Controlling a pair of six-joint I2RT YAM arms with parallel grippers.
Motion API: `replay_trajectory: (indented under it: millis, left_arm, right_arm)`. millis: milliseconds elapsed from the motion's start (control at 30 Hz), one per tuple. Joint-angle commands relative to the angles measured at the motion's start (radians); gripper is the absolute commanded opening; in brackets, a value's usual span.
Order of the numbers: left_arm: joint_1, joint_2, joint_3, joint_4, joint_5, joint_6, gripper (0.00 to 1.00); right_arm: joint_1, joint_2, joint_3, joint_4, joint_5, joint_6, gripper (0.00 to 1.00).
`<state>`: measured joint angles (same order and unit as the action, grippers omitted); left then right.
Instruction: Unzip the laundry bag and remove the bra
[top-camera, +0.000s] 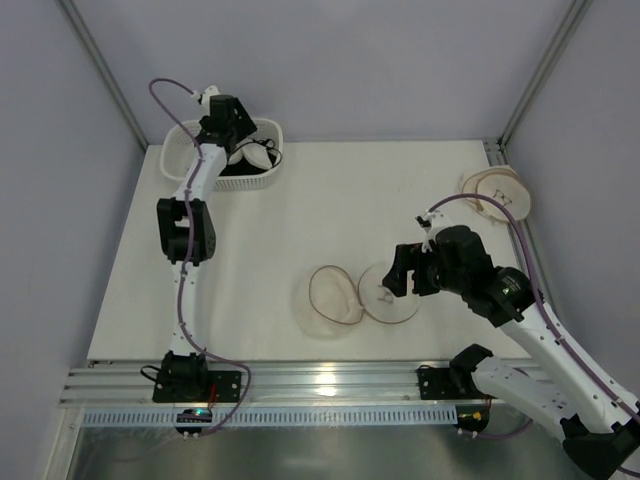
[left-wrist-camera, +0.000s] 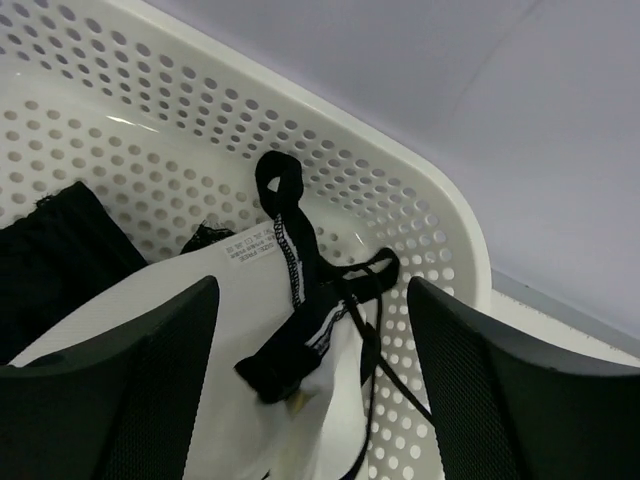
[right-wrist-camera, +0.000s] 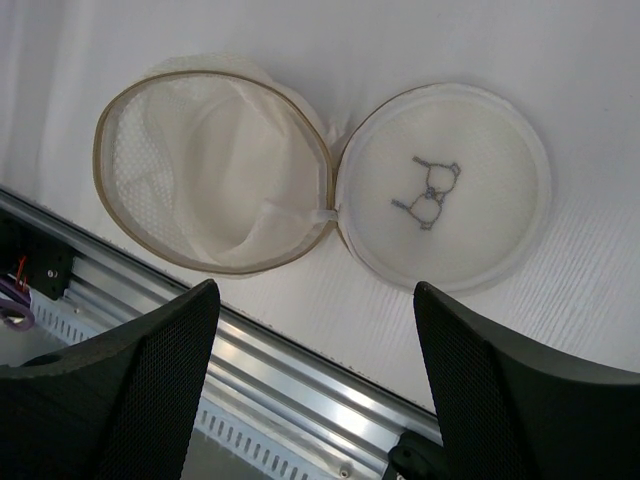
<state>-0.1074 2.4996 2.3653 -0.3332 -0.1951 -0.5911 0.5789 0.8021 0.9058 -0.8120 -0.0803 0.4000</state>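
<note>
Bra, black cloth in basket | left hand spread | right hand spread over open laundry bag

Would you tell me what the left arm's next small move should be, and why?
Probably lift the left gripper straight up, clear of the basket: its jaws stand open, the bra lies loose in the basket below them, and the bag lies unzipped and empty.

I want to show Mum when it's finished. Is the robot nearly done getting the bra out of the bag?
Nearly. Done: the laundry bag lies unzipped and flipped open, looking empty, and the bra lies in the white basket. In hand: nothing; the left gripper is open over the bra, the right gripper open over the bag. Left: apparently nothing of the job itself.
</note>
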Motion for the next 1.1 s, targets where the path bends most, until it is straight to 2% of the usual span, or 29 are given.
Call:
replay_trajectory:
  millis: [0, 100, 167, 200, 233, 267, 300, 433, 467, 533, 600, 700, 767, 933, 1000, 1067]
  left_arm:
    - [0.015, -0.042, 0.019, -0.007, -0.061, -0.022, 0.78]
    - [0.014, -0.134, -0.09, 0.051, -0.069, -0.03, 0.81]
    - [0.006, -0.264, -0.236, 0.104, -0.057, -0.032, 0.83]
    - [0.002, -0.309, -0.283, 0.114, -0.047, -0.029, 0.92]
    - [-0.005, -0.394, -0.355, 0.108, -0.024, -0.024, 0.93]
    - [-0.024, -0.434, -0.388, 0.079, -0.009, -0.015, 0.93]
    - [-0.04, -0.473, -0.423, 0.062, 0.009, -0.003, 0.99]
    - [-0.132, -0.668, -0.641, 0.022, 0.086, 0.03, 0.99]
    - [-0.152, -0.758, -0.767, 0.037, 0.101, 0.028, 0.99]
    - [-0.214, -0.853, -0.901, 0.109, 0.114, 0.01, 0.99]
    - [-0.253, -0.985, -1.071, 0.146, 0.15, -0.03, 0.99]
    - [-0.33, -1.117, -1.226, 0.181, 0.172, -0.067, 0.99]
    - [-0.4, -1.192, -1.276, 0.169, 0.171, -0.065, 0.99]
    - [-0.511, -1.304, -1.393, 0.134, 0.178, -0.084, 0.99]
    - [-0.544, -1.355, -1.435, 0.118, 0.186, -0.093, 0.99]
    - [-0.554, -1.392, -1.466, 0.111, 0.181, -0.099, 0.99]
  right_arm:
    - [0.001, -0.024, -0.01, 0.023, 0.007, 0.02, 0.82]
    - [0.001, -0.026, -0.015, 0.027, 0.011, 0.017, 0.82]
    - [0.001, -0.024, -0.016, 0.024, 0.046, 0.023, 0.82]
    - [0.001, -0.026, -0.016, 0.025, 0.066, 0.026, 0.82]
    - [0.001, -0.026, -0.016, 0.02, 0.098, 0.037, 0.82]
    - [0.001, -0.026, -0.015, 0.013, 0.205, 0.054, 0.82]
    - [-0.001, -0.026, -0.015, 0.001, 0.252, 0.103, 0.82]
    - [0.001, -0.029, -0.062, -0.006, 0.372, 0.201, 0.83]
    - [0.001, -0.024, -0.076, -0.003, 0.381, 0.22, 0.87]
    - [-0.001, -0.014, -0.116, -0.01, 0.408, 0.272, 0.87]
    - [-0.002, 0.002, -0.149, -0.006, 0.424, 0.302, 0.91]
    - [-0.01, 0.02, -0.25, 0.04, 0.424, 0.367, 0.93]
    - [-0.014, 0.028, -0.286, 0.077, 0.43, 0.421, 0.93]
    - [-0.033, 0.031, -0.366, 0.112, 0.467, 0.519, 0.84]
    - [-0.042, 0.042, -0.386, 0.135, 0.473, 0.542, 0.72]
    - [-0.047, 0.075, -0.398, 0.171, 0.458, 0.543, 0.66]
